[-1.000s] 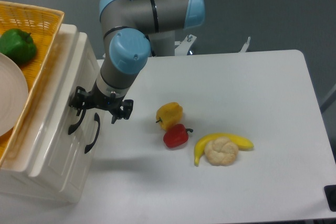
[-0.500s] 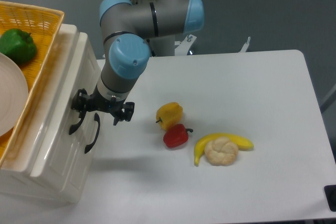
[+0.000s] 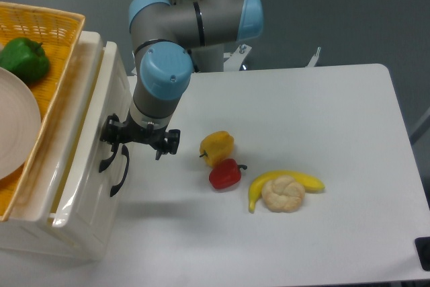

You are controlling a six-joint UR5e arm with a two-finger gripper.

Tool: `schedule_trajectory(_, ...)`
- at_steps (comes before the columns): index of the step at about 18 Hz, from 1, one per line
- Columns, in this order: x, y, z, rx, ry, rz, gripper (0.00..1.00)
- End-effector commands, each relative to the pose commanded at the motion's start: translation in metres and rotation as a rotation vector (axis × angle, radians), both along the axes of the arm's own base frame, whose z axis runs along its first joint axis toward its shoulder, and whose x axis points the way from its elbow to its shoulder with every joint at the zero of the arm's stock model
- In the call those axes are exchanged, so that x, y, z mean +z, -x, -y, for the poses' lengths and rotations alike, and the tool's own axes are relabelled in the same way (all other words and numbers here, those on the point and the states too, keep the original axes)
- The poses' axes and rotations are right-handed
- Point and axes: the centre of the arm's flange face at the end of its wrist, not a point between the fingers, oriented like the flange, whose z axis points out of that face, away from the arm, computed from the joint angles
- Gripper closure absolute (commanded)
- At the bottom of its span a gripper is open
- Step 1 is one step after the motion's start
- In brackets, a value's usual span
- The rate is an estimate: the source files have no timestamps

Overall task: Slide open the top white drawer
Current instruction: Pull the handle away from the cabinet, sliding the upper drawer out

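Observation:
The top white drawer (image 3: 86, 140) of the small cabinet at the left stands pulled out a little toward the right, its glossy rim showing. Its curved black handle (image 3: 107, 160) sits just left of the lower drawer's handle (image 3: 121, 173). My gripper (image 3: 139, 140) hangs right in front of the drawer's face with its fingers spread open. The left fingertip (image 3: 109, 134) is hooked at the top handle, and the right one (image 3: 170, 143) is over the table. Nothing is clamped between them.
A yellow wicker basket (image 3: 62, 23) on the cabinet holds a green pepper (image 3: 25, 59) and a white plate (image 3: 13, 126). On the white table (image 3: 322, 112) lie a yellow pepper (image 3: 217, 146), a red pepper (image 3: 225, 174), a banana (image 3: 310, 181) and a bread roll (image 3: 283, 193).
My gripper has shifted right and slightly down with the top handle, and the top drawer has slid out a short way. The basket on top has shifted slightly.

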Motion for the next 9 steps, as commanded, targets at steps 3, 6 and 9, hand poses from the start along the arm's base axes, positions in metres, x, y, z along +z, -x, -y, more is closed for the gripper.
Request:
schedule_trajectory(3, 0.002, 0.009, 0.004, 0.002, -0.007, -0.006, 0.00)
schedule_trajectory(6, 0.003, 0.016, 0.007, 0.016, -0.008, -0.005, 0.00)
schedule_trajectory(9, 0.004, 0.026, 0.012, 0.020, -0.013, -0.011, 0.00)
